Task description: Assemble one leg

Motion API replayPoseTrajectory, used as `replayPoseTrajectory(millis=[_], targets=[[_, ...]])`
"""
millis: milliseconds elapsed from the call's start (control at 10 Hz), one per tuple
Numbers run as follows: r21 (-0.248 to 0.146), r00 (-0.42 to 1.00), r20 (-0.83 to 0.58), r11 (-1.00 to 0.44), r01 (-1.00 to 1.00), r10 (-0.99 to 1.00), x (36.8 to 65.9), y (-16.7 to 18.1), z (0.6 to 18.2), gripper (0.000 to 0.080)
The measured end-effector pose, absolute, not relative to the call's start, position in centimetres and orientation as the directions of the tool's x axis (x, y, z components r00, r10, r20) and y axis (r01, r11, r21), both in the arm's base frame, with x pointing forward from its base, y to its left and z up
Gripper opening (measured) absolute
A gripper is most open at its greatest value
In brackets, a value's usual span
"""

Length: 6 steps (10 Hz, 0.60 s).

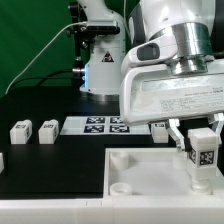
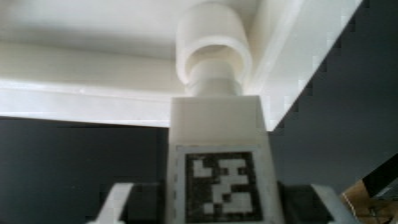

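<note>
My gripper (image 1: 203, 150) is shut on a leg (image 1: 203, 160), a small white post with a black-and-white tag on its face. It holds the leg upright over the right near part of the large white tray-like piece (image 1: 135, 175). In the wrist view the leg (image 2: 221, 150) fills the middle between my fingers (image 2: 125, 205), and its round threaded tip (image 2: 217, 55) points at one of the tray's round white sockets. Whether the tip touches the tray I cannot tell. Two more legs (image 1: 21, 131) (image 1: 47, 131) lie at the exterior view's left.
The marker board (image 1: 105, 125) lies behind the tray. Another leg (image 1: 159, 130) lies just beside it, partly behind my gripper. A white robot base (image 1: 100, 70) stands at the back. The table is black.
</note>
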State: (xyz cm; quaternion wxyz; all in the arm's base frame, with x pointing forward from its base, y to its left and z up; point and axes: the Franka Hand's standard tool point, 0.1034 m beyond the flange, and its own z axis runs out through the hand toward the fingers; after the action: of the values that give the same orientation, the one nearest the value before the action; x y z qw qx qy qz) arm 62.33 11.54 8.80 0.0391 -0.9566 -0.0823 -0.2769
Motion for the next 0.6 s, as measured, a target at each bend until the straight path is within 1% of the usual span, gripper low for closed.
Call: replayPoseTrajectory(millis=[500,600], targets=[[-0.030,0.835,0.536,-0.985,0.168,0.126,62.51,10.88,8.86,0.0291],[-0.028,0.829,0.544,-0.984,0.174,0.131,62.09,11.28,8.79,0.0291]])
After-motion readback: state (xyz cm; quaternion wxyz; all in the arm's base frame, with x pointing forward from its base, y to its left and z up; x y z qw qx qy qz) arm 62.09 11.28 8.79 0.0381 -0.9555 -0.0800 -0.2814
